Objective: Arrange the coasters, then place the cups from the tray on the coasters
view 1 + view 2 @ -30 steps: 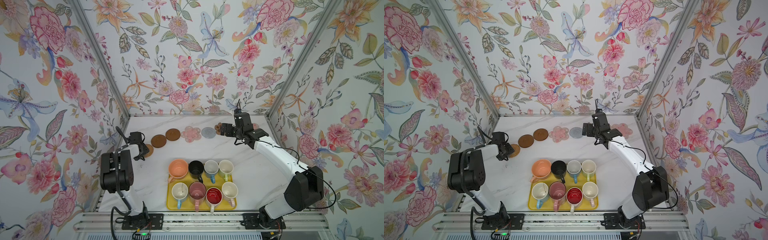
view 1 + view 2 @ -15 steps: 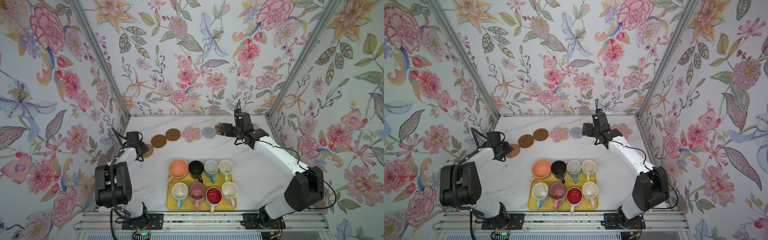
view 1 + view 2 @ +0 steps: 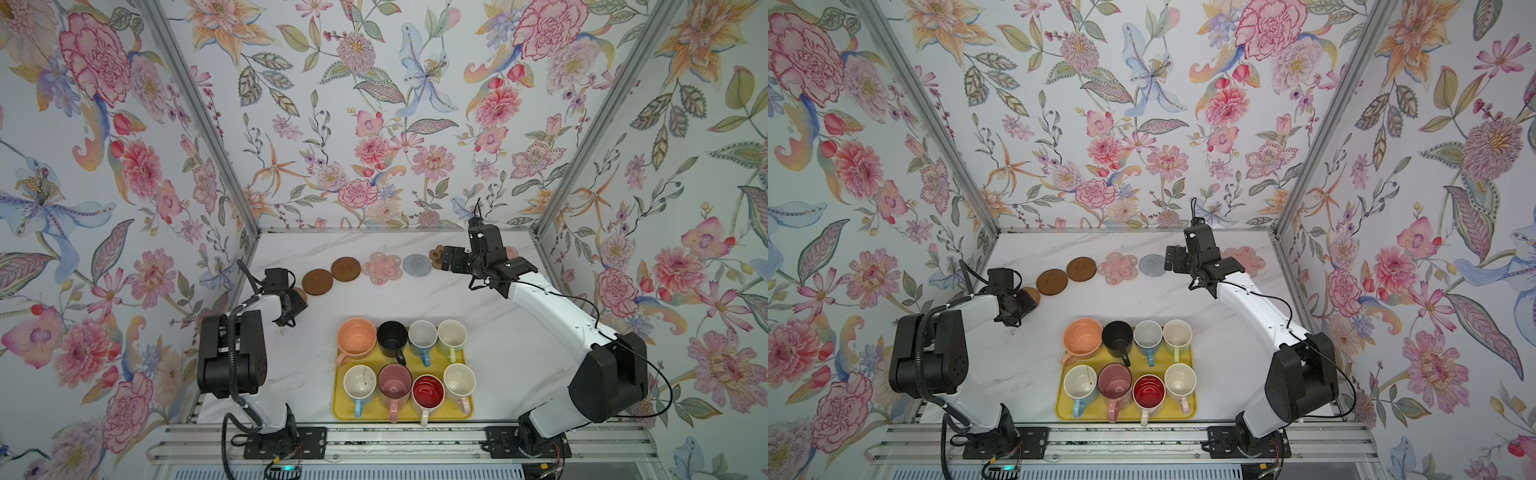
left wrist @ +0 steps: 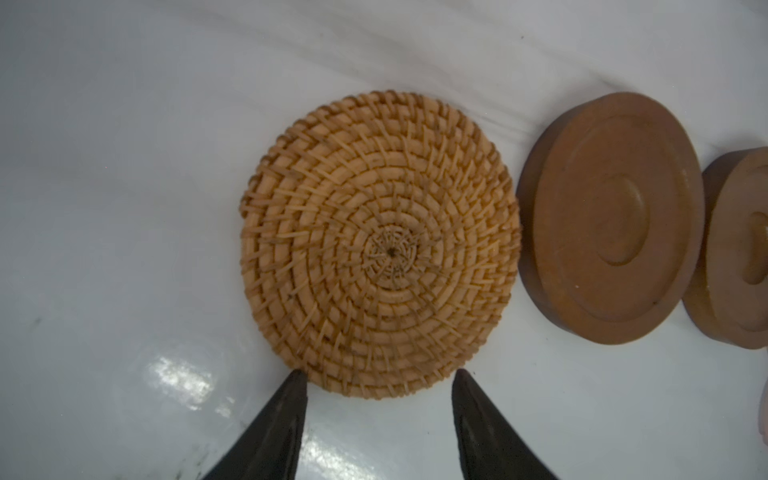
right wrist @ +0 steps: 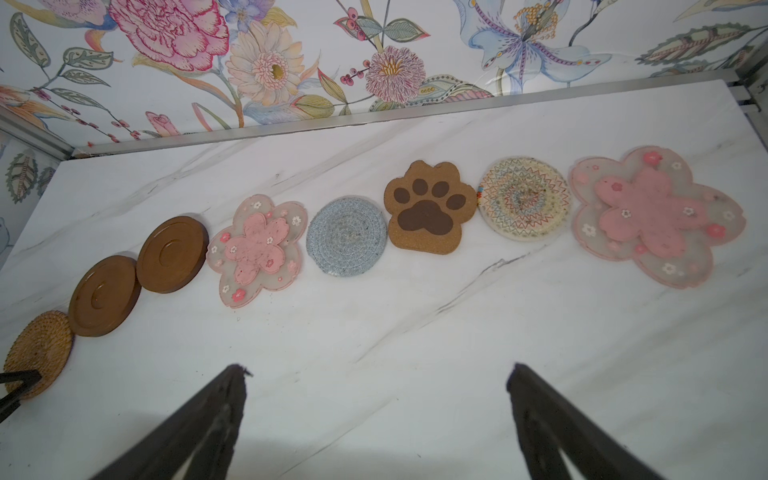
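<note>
1. Nearest me, the yellow tray (image 3: 375,412) sits on the desk with all eight cups packed in two rows, neighbours touching or nearly so. The peach cup (image 3: 356,337), the black mug (image 3: 391,337) and the rest look like glazed ceramic: stiff, slick and breakable. I judge the safest hold is a pinch over one rim wall or the handle, then a straight lift.
2. Further out, the left jaws stand half spread and empty, their tips at the edge of the rattan coaster (image 4: 380,245). I cannot tell whether they touch it. It looks light and rough, so it should be easier to nudge than to pinch.
3. The right jaws gape wide and empty over bare desk.
4. Beyond, the coasters run in a curved row: dark brown disc (image 4: 611,220), pink flower (image 5: 257,249), grey round (image 5: 347,237), paw (image 5: 430,208). All are thin and flat.
5. The desk is glossy and marble-patterned, probably slippery. Floral walls close in on three sides.
</note>
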`<state>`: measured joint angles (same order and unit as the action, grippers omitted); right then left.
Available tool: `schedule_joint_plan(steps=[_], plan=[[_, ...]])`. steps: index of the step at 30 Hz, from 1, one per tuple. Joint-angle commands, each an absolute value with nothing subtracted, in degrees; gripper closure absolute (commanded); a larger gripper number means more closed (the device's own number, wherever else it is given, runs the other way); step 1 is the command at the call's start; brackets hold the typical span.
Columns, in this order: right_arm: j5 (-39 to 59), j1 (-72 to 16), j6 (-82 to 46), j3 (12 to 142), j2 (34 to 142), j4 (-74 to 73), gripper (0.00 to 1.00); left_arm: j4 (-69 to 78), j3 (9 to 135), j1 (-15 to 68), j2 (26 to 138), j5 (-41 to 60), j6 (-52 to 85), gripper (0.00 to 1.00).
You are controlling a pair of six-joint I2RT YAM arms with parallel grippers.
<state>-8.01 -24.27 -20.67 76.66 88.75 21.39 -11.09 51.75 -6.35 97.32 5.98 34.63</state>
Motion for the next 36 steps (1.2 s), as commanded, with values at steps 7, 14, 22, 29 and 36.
schedule_joint_plan(steps=[7,14,22,29,36], plan=[[-8.84,-24.17,-21.34,75.64,86.71,22.41,0.01,-9.68,54.68,-6.41,103.36,4.20,35.86,0.43],[-9.20,-23.95,-21.31,74.99,85.85,22.53,0.01,-8.26,57.46,-8.35,106.65,4.91,35.32,0.43],[-9.16,-23.91,-21.53,74.68,85.43,22.79,0.01,-8.17,63.18,-8.52,108.78,7.50,33.53,0.43],[-9.52,-23.95,-21.52,74.52,85.11,22.84,0.01,-9.01,61.72,-7.88,101.26,9.68,33.67,0.42],[-9.05,-23.99,-21.80,74.28,85.63,22.25,0.01,-10.29,58.03,-3.09,94.97,8.70,35.12,0.42]])
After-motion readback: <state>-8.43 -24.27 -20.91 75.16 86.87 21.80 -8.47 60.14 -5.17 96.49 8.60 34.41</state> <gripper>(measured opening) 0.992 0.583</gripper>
